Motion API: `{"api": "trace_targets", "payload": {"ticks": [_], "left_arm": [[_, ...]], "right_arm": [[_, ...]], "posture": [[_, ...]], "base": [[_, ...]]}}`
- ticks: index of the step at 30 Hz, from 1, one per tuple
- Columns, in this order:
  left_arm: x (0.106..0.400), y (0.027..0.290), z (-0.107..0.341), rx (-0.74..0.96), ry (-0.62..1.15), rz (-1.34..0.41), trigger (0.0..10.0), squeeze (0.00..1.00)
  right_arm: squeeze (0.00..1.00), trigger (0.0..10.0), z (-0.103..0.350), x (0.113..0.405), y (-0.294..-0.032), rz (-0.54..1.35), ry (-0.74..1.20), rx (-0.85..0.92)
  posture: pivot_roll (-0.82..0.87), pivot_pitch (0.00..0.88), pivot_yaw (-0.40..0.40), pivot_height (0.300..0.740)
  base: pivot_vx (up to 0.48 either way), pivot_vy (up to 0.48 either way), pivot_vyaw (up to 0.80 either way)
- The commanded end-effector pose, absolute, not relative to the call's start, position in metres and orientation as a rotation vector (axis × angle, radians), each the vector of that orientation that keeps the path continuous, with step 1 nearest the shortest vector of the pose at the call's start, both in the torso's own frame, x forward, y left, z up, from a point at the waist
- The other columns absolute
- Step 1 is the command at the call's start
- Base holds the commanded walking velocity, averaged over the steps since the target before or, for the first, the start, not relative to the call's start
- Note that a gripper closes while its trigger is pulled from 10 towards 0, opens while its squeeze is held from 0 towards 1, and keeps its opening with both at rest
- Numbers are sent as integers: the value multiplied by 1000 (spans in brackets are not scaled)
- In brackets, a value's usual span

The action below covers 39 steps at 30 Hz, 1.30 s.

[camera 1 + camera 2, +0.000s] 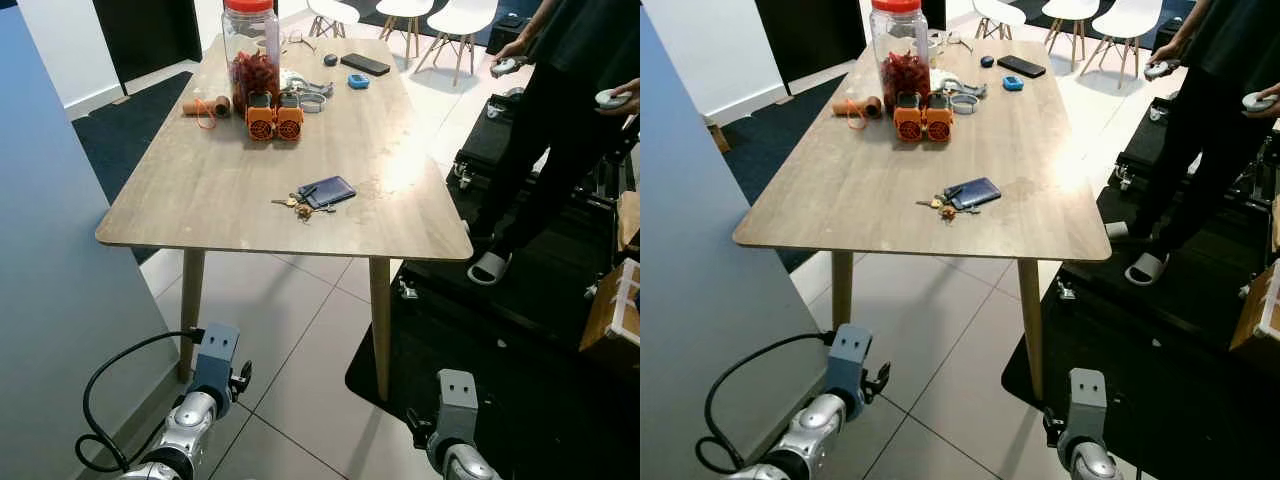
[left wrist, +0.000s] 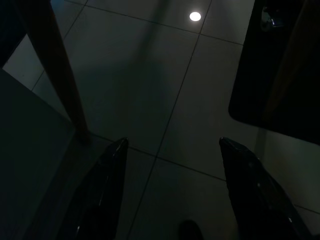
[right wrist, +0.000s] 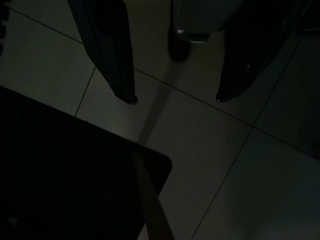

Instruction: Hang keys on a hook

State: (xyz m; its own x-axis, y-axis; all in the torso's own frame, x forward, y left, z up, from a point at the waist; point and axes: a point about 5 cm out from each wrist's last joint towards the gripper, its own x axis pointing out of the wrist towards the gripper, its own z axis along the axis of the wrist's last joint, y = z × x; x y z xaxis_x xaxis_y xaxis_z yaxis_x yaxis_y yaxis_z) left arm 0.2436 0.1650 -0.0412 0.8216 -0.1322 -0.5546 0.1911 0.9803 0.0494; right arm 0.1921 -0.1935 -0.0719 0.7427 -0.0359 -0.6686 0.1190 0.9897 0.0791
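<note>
On the wooden desk (image 1: 200, 190), near its front edge, the keys (image 1: 297, 206) lay untouched, so you had the whole job ahead of you: walk up, pick them up, find a hook and hang them. No hook could be made out anywhere around the desk, so by my reading you would have had to look for one after the pick-up.

The keys were a small bunch of brass-coloured pieces with a reddish tag, spread flat on the wood and joined to, or lying against, a dark blue wallet (image 1: 328, 191) just beside them; you could not tell from there whether the two were attached. Thin and flat as they were, they looked awkward to pinch off the surface.

Your left gripper (image 2: 172, 150) hung low by the near desk leg, its jaws spread wide over bare floor tiles and holding nothing. Your right gripper (image 3: 175, 100) hung likewise below the desk's front corner, jaws parted and empty above the tiles and the edge of a black mat (image 3: 60, 175).

Farther back on the desk stood a tall jar (image 1: 250, 55) with a red lid, two orange reels (image 1: 274, 123), a phone (image 1: 365, 64) and some small clutter. A person (image 1: 570, 120) stood beside the desk on your right, a controller in each hand.
</note>
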Motion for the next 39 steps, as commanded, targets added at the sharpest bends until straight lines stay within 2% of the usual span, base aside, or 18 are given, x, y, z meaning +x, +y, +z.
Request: {"api": "trace_targets", "payload": {"ticks": [1, 15, 25, 39], "left_arm": [[244, 168, -41, 110, 590, -165, 10000, 0], [242, 169, -43, 98, 607, -142, 10000, 0], [241, 168, -44, 84, 613, -136, 10000, 0], [239, 170, -44, 83, 596, -136, 10000, 0]], "right_arm": [[0, 10000, -72, 192, -193, -91, 735, 126], [0, 10000, -73, 191, -193, -89, 737, 124], [0, 10000, -73, 190, -195, -84, 737, 115], [0, 10000, -73, 191, -196, -60, 743, 90]], "posture": [[51, 9, -18, 740], [45, 3, -19, 740], [39, 0, -21, 740], [41, 0, -30, 740]], "base": [[0, 0, 0], [0, 0, 0], [0, 447, 0], [0, 0, 0]]}}
